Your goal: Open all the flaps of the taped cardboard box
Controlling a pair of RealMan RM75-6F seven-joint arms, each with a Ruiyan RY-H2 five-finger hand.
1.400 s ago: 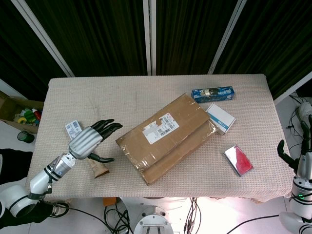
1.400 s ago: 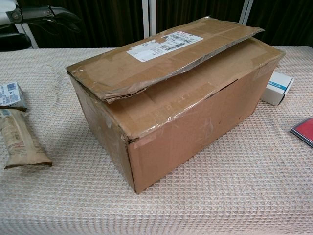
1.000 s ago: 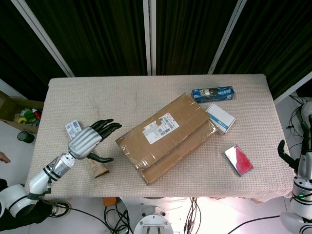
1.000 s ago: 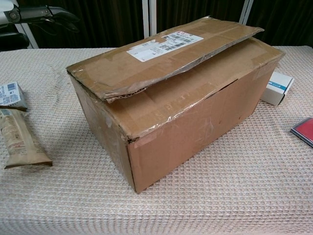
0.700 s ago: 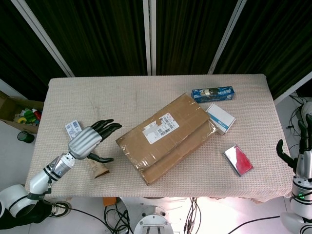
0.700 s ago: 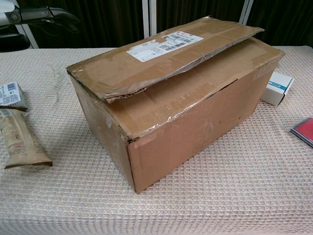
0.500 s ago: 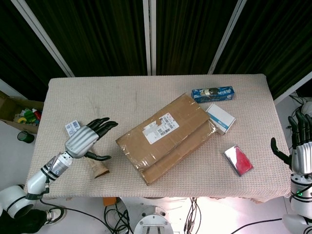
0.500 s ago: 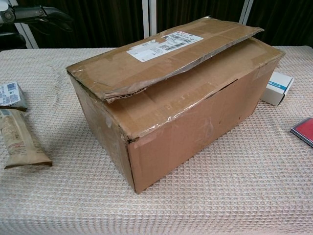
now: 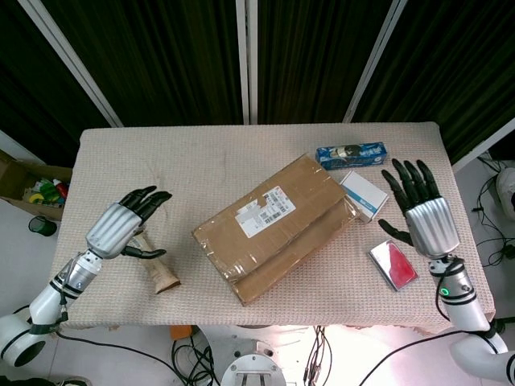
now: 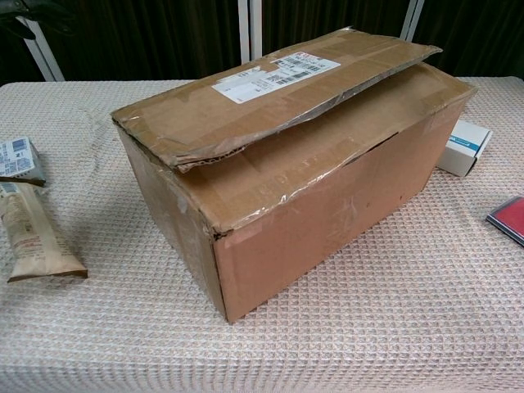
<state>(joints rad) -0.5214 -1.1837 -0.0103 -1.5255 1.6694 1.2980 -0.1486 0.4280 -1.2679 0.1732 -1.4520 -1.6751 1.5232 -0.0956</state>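
1. Head view: cardboard box (image 9: 276,227) sits mid-tabletop (image 9: 241,153), turned at an angle. Label flap (image 9: 268,207) lies on top; the second top flap lies alongside it, on the side nearer the robot.
2. Head view: left hand (image 9: 121,227) hovers well left of the box, fingers spread, holding nothing. It's above a brown paper packet (image 9: 161,273).
3. Head view: right hand (image 9: 422,213) hovers right of the box, fingers splayed, empty. Red card (image 9: 393,264) is just below it; white carton (image 9: 364,194) is between hand and box. Blue packet (image 9: 352,154) lies beyond the box's far right corner.
4. Chest view: box fills the frame. Label flap is loose: its near edge rides slightly above the other flap, with a dark gap under it. Clear tape (image 10: 270,205) runs along the front top edge of the lower flap.
5. Chest view: neither hand clearly shows. Just a dark shape at the top left corner, can't identify it.
6. Progress, my read: barely started. No flap is folded back. No hand touches the box. All flaps left to swing out, lifted one first.
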